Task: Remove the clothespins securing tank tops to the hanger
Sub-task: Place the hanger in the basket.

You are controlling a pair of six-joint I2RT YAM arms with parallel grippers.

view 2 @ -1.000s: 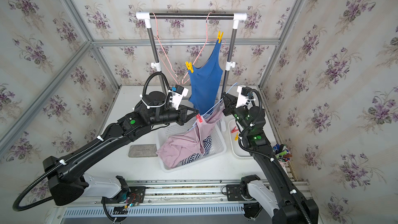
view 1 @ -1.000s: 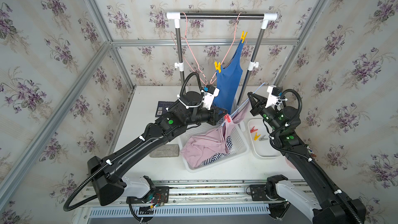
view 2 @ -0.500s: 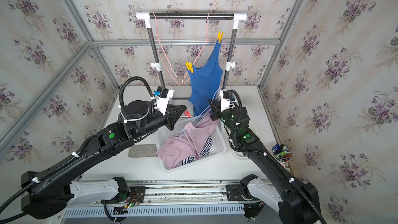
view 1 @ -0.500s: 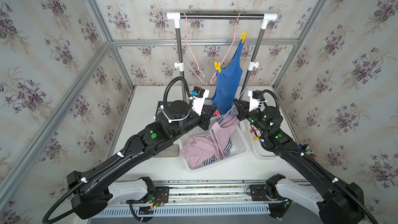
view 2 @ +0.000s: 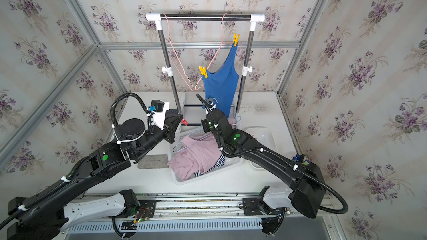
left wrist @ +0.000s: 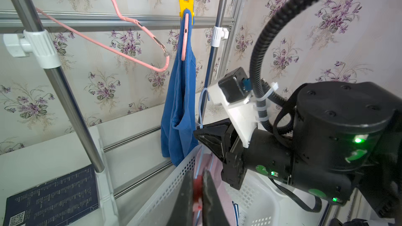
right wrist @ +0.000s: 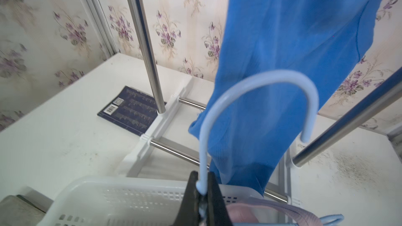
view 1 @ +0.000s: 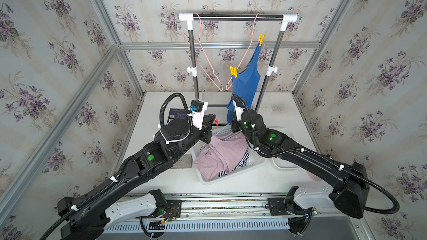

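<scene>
My left gripper (left wrist: 198, 184) is shut on a red clothespin (view 1: 216, 121), held beside the back left corner of the white basket (view 1: 231, 177). My right gripper (right wrist: 202, 184) is shut on the hook of a light blue hanger (right wrist: 203, 153), just over the basket's far rim. A pink-mauve tank top (view 1: 221, 155) and a striped one (view 1: 243, 160) lie in the basket. The bright blue tank top (view 1: 245, 84) hangs from a pink hanger (view 1: 246, 53) on the rail, pinned by two yellow clothespins (view 1: 261, 39) (view 1: 233, 71).
An empty pink hanger (view 1: 203, 54) hangs at the rail's left. The rack's steel posts (view 1: 195, 77) and base bars stand behind the basket. A dark book (view 1: 176, 113) lies at the left post, a grey block (view 1: 184, 163) left of the basket, a white tray (view 1: 285, 168) to its right.
Both grippers moved left. The right one came down with the light blue hanger, and the pink-mauve top has sunk into the basket. The left one drew away holding the red clothespin.
</scene>
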